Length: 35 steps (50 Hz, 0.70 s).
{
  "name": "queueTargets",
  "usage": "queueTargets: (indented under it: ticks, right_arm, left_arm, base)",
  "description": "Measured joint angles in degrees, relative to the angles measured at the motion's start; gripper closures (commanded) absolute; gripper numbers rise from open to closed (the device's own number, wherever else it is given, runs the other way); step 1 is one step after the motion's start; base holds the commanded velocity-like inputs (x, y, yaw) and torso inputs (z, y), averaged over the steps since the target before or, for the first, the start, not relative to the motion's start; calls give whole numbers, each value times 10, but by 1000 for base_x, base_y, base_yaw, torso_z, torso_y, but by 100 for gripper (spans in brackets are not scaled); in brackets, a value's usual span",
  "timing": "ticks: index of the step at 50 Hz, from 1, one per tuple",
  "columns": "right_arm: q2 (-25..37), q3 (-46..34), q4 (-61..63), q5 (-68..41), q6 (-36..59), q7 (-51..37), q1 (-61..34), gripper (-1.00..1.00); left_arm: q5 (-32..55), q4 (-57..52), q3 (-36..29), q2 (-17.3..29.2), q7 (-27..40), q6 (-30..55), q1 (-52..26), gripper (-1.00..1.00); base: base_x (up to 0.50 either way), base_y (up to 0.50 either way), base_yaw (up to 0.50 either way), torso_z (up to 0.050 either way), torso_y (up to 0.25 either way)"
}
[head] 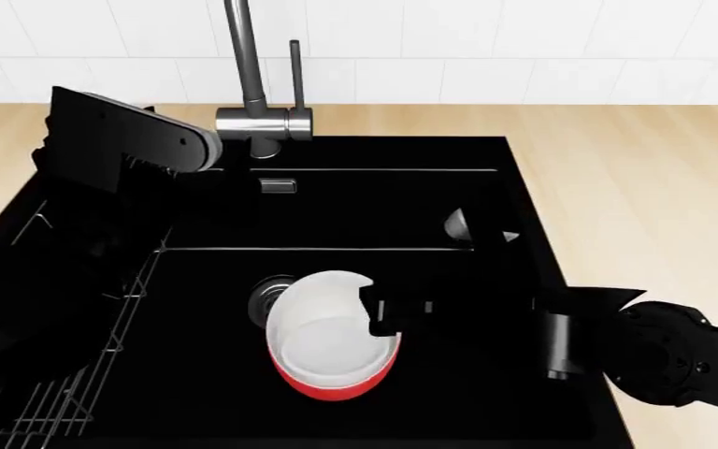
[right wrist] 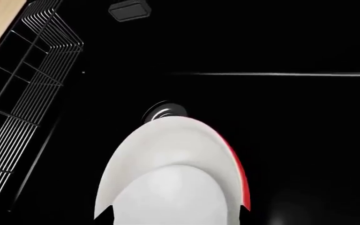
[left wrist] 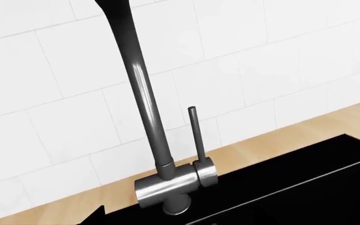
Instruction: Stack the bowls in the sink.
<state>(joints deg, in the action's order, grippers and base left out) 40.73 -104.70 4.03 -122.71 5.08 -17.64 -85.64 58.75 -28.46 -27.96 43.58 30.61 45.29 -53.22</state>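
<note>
Red bowl [head: 332, 351] sits in the sink [head: 484, 309] just by the drain [head: 265, 295]. Right gripper [head: 384, 313] is over its rim, nearer arm; fingers' state unclear. Left gripper unseen, near the tap [left wrist: 148, 117]. White bowl [head: 459, 224] sits inside the red one.

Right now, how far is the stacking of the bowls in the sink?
Done: the white bowl looks nested in the red one. In hand: the right gripper is at the rim of the red bowl, which sits next to the drain in the sink. Left: no more stacking that I can see.
</note>
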Motion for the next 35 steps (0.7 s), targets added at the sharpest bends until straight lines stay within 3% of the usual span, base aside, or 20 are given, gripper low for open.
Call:
queueTargets:
  ticks: [35]
  right_arm:
    - [51, 33, 92, 43, -31, -50, -37, -100]
  left_arm:
    - [7, -2, -2, -4, 1, -2, 2, -100]
  base:
    - [0, 0, 0, 0, 0]
